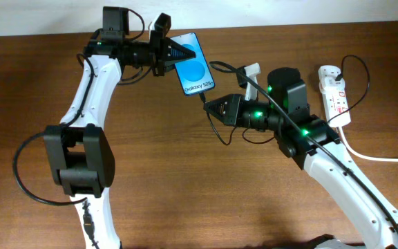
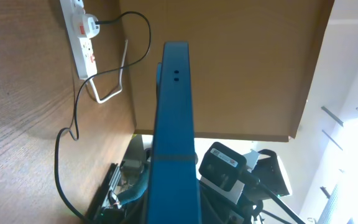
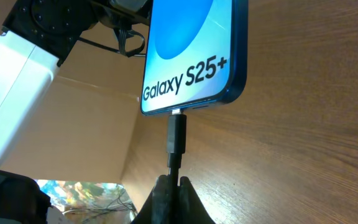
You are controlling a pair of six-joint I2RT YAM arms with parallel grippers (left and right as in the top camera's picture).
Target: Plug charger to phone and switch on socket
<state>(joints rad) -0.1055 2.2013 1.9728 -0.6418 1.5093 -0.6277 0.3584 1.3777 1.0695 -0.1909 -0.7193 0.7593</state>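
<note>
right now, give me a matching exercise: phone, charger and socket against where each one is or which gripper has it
Things:
1 phone
2 charger
3 socket

Places:
a lying on the table, white plug in it
b pinched by the right gripper, tip at the phone's bottom edge
c held by the left gripper

Pairs: 1-c, 2-b, 3-a
</note>
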